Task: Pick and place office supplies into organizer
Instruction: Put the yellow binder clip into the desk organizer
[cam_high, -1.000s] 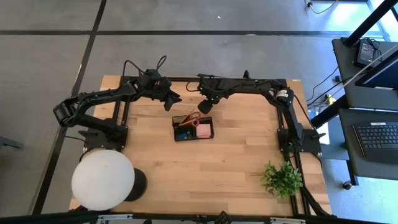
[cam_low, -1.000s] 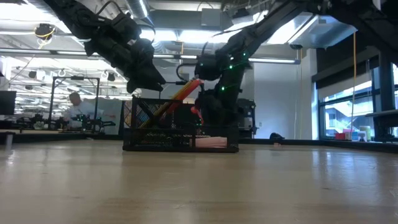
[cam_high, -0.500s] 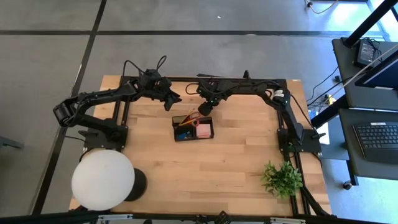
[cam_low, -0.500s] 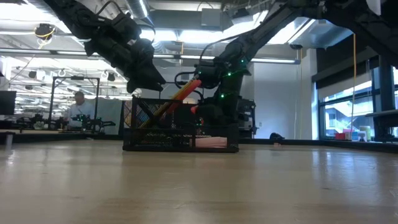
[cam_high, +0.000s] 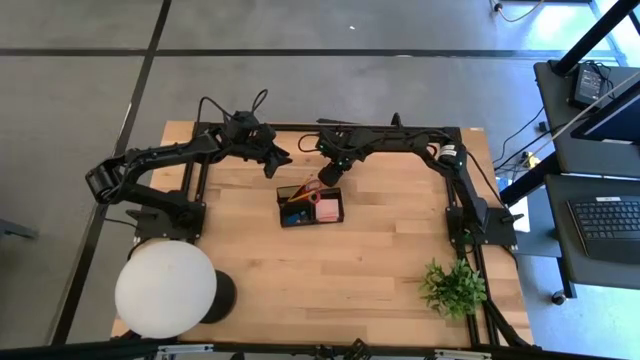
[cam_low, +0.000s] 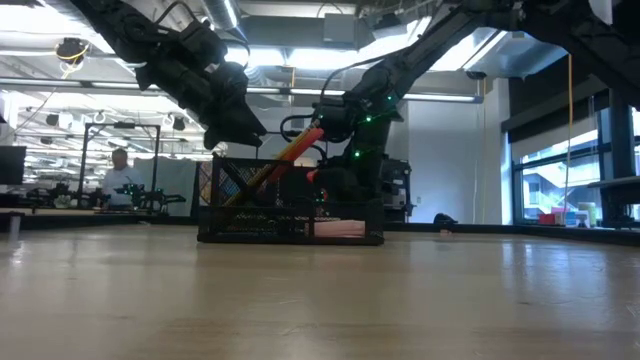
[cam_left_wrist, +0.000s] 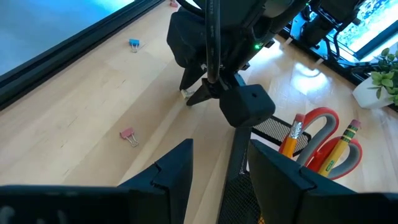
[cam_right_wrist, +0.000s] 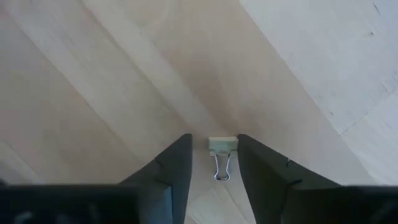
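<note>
Two dark arms reach over the wooden worktop (cam_high: 380, 250) from its nine and three o'clock edges. The right pincer (cam_right_wrist: 213, 163) is down at the worktop, at about one o'clock from the organizer (cam_high: 311, 207). Its two fingers (cam_right_wrist: 171, 168) stand a narrow gap apart on either side of one small pale binder clip (cam_right_wrist: 222, 152) that lies flat on the wood; whether the pads touch the clip cannot be told. The left pincer (cam_left_wrist: 214, 165) hangs above the worktop at about eleven o'clock from the organizer, fingers apart with nothing between them.

The single black mesh organizer sits near the middle of the worktop. In it, one pair of red-handled scissors (cam_left_wrist: 320, 140) and two yellow pencils (cam_left_wrist: 291, 138) with pink erasers stand tilted in one compartment, and a pink sticky-note block (cam_high: 327, 209) lies in another at the three o'clock side.

Three more clips lie loose on the wood, well apart: two pink clips (cam_left_wrist: 128, 135) and one blue clip (cam_left_wrist: 134, 43).

One white round lamp (cam_high: 165, 288) stands at the worktop's seven o'clock corner, one green plant (cam_high: 453, 288) at five o'clock.

No writing can be read.
</note>
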